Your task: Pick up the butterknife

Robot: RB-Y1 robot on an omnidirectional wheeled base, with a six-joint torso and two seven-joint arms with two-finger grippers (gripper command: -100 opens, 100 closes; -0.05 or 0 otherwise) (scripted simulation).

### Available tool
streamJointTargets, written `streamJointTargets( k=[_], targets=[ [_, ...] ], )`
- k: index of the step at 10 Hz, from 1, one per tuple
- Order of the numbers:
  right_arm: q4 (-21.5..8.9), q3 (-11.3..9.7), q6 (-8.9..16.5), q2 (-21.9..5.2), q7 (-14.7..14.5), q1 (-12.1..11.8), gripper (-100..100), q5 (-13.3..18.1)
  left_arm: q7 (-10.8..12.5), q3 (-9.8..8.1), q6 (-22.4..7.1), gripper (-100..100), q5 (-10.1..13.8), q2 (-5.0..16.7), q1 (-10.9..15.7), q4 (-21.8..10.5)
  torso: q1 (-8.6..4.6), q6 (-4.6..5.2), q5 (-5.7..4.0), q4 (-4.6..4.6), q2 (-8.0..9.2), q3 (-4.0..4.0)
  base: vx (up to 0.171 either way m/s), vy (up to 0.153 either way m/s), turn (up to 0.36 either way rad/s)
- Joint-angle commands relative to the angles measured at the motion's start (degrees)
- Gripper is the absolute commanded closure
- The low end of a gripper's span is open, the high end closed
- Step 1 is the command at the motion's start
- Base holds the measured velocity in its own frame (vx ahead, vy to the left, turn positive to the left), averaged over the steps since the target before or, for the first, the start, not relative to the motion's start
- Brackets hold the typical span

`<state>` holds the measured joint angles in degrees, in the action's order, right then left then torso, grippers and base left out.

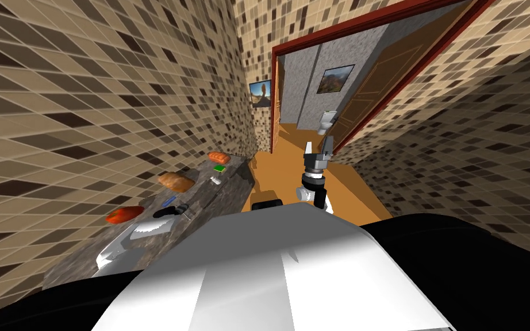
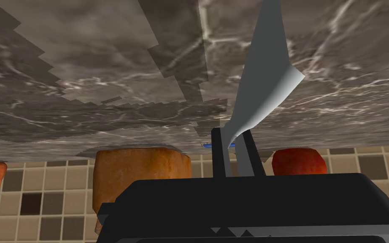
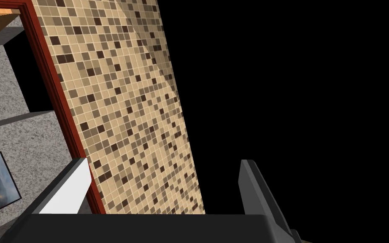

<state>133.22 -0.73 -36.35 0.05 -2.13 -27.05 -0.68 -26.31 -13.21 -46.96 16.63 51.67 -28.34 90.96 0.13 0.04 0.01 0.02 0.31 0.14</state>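
1. Light grey butterknife (image 2: 262, 80): you have it pinched between the 2 fingers of your left gripper (image 2: 231, 154), with its blade reaching out over the dark marble counter (image 2: 84, 84).
2. A brown bread loaf (image 2: 141, 168) and a red tomato (image 2: 299, 161) lie on that counter by the tiled wall (image 2: 41, 202).
3. Your right gripper (image 1: 318, 148) hangs over the orange floor (image 1: 287, 166), its 2 fingers spread apart.

Mosaic-tiled walls (image 1: 85, 86), marbled counter (image 1: 230, 189), orange floor (image 1: 284, 166)

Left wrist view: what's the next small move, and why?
Probably lift the left gripper straight up a little: its fingers are shut on the grey butterknife, which lies close against the dark veined countertop, with a bread loaf and a tomato just beyond.
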Motion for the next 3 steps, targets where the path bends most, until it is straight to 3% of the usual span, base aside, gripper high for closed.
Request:
streamJointTargets(
  k=[1,2,3],
  targets=[
    [0.0,0.0,0.0,0.0,0.0,0.0,0,0.0,2.2,0.35,-1.3,100,-0.9,0.1,0.2,0.8,0.00,0.00,0.00,0.00,0.00,0.00,-0.084,0.025,-0.049],
    [0.0,0.0,0.0,0.0,0.0,0.0,0,0.0,1.4,0.30,-0.9,100,-0.7,0.1,0.2,0.6,0.02,-0.07,-0.01,0.00,-0.03,-0.01,-0.027,0.012,-0.007],
    [0.0,0.0,0.0,0.0,0.0,0.0,0,0.0,1.6,0.34,-1.0,0,-0.7,0.1,0.3,0.7,0.00,-0.09,-0.01,-0.03,-0.17,-0.09,-0.006,0.002,0.002]
  ],
)
